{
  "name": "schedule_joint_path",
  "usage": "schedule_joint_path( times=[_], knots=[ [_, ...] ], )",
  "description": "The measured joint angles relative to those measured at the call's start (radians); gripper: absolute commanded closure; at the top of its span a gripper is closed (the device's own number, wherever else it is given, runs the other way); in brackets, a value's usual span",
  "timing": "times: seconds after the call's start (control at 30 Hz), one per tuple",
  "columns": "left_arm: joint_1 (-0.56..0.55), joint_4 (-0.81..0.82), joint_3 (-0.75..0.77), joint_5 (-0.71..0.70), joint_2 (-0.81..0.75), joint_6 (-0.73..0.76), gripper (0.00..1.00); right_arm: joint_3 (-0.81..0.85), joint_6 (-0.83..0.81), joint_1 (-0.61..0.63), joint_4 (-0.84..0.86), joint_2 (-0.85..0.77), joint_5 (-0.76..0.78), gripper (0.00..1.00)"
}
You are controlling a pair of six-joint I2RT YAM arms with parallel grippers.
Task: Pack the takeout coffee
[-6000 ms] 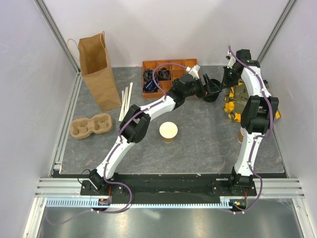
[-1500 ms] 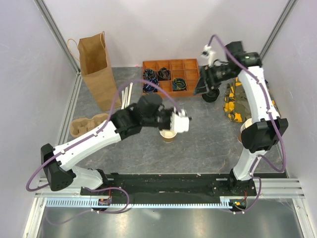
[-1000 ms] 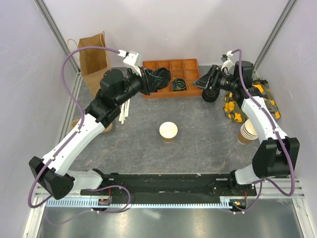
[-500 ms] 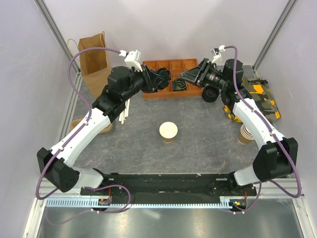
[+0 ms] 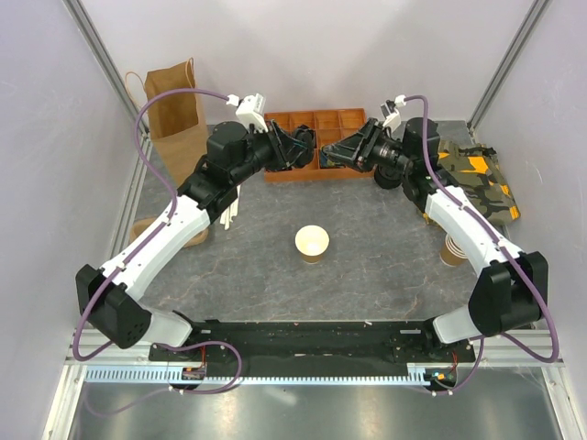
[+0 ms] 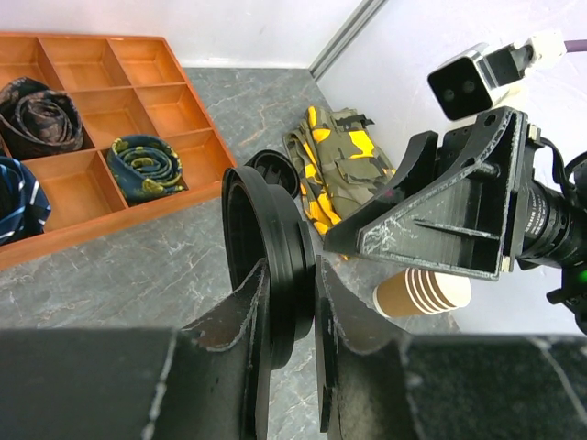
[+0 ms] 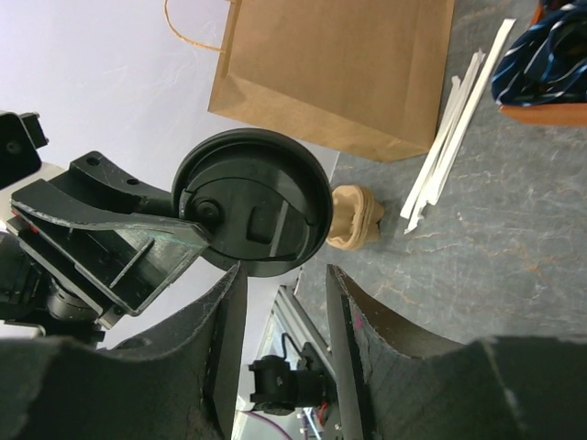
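Bright, even light pouring down from overhead, just soft faint shadows on the grey table (image 5: pixel 367 266), top view crisp, but both wrist views smear up close, the dark fingers (image 6: pixel 229 321) out of focus, edges perhaps slightly bowed.

Bare grey tabletop (image 5: pixel 385 266) surrounds the open tan paper cup (image 5: pixel 312 243) at the centre, giving free approach from every side and from straight above. Farther back it is crowded: the left gripper (image 5: pixel 299 147), clamped on a black lid (image 6: pixel 275 261), and the right gripper (image 5: pixel 337 154), jaws apart, nearly meet above the orange compartment tray (image 5: pixel 335 119) — its middle is covered. The left arm crosses over the white straws (image 5: pixel 227 214) and pulp cup carrier (image 5: pixel 142 229). Along the right edge sit a stack of nested cups (image 5: pixel 456 246), a camouflage cloth (image 5: pixel 472 174) and a stack of lids (image 6: pixel 275 163). A paper bag (image 5: pixel 174 115) stands upright, far left.
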Motion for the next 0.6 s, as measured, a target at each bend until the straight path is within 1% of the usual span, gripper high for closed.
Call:
schedule_joint_path(
  times=[0.3, 0.47, 0.6],
  knots=[
    [0.000, 0.005, 0.000, 0.018, 0.005, -0.018, 0.98, -0.045, 0.071, 0.016, 0.067, 0.011, -0.001, 0.50],
    [0.000, 0.018, 0.000, 0.023, 0.005, -0.031, 0.98, -0.076, 0.137, 0.018, 0.126, 0.034, -0.003, 0.49],
    [0.003, 0.037, 0.000, 0.042, 0.006, -0.049, 0.98, -0.116, 0.212, 0.018, 0.215, 0.053, -0.009, 0.54]
  ],
)
